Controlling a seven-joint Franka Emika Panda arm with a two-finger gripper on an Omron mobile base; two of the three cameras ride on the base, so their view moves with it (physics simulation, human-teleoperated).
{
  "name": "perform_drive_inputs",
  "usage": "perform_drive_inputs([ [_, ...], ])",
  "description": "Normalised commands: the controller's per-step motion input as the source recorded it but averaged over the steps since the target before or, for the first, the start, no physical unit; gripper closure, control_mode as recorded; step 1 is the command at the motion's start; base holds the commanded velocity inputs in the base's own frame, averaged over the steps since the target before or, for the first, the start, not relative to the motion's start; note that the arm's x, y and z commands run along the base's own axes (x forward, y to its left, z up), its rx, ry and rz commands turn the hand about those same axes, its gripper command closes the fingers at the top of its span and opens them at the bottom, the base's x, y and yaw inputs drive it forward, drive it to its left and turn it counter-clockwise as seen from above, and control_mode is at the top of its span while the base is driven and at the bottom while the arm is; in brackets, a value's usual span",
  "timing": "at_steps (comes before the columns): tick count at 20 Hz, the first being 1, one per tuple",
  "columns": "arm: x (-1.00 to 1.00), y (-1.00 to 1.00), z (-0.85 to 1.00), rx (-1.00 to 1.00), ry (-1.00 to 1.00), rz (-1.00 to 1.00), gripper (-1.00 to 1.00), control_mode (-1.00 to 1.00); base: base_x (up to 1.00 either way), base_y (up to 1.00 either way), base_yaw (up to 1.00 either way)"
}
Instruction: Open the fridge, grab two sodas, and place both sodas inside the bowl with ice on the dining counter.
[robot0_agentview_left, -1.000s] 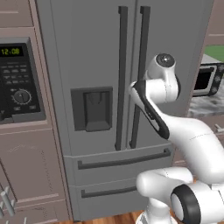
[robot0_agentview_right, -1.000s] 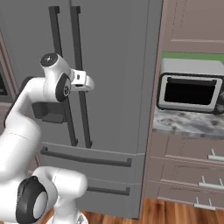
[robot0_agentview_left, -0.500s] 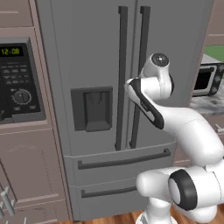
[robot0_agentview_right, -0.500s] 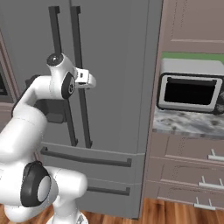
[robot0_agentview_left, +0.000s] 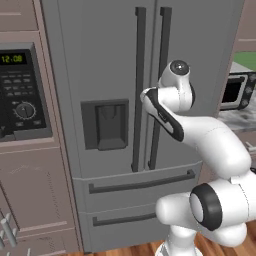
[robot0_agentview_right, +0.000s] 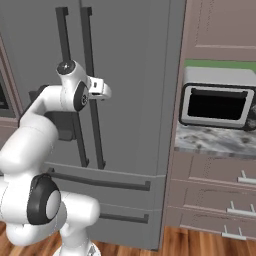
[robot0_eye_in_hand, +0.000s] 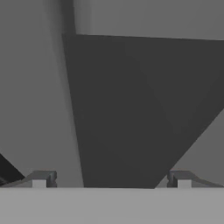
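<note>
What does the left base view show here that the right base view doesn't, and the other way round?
Left base view alone: the fridge's dispenser panel unobstructed, and a built-in microwave with clock display to its left. Right base view alone: drawers under the stone-topped counter. Both: the closed fridge, its paired dark handles, the arm raised at them, lower drawers and a toaster oven.

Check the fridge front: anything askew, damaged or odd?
Nothing stands out. The fridge doors are shut and flush, both bar handles straight, drawers closed. The end effector is open, close to the door.
</note>
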Motion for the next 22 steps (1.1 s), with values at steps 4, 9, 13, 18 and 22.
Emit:
perform_drive_inputs([
  [4,0.27,0.00,-0.10,0.00,0.00,0.00,-1.00,-1.00,0.00,0.00,0.00],
  [9,0.20,0.03,-0.13,0.00,0.00,0.00,1.00,-1.00,0.00,0.00,0.00],
  [13,0.04,0.01,-0.02,0.00,0.00,0.00,1.00,-1.00,0.00,0.00,0.00],
  [18,-0.11,-0.19,0.03,0.00,0.00,-0.03,1.00,-1.00,0.00,0.00,0.00],
  [22,-0.53,-0.45,0.00,0.00,0.00,-0.01,1.00,-1.00,0.00,0.00,0.00],
])
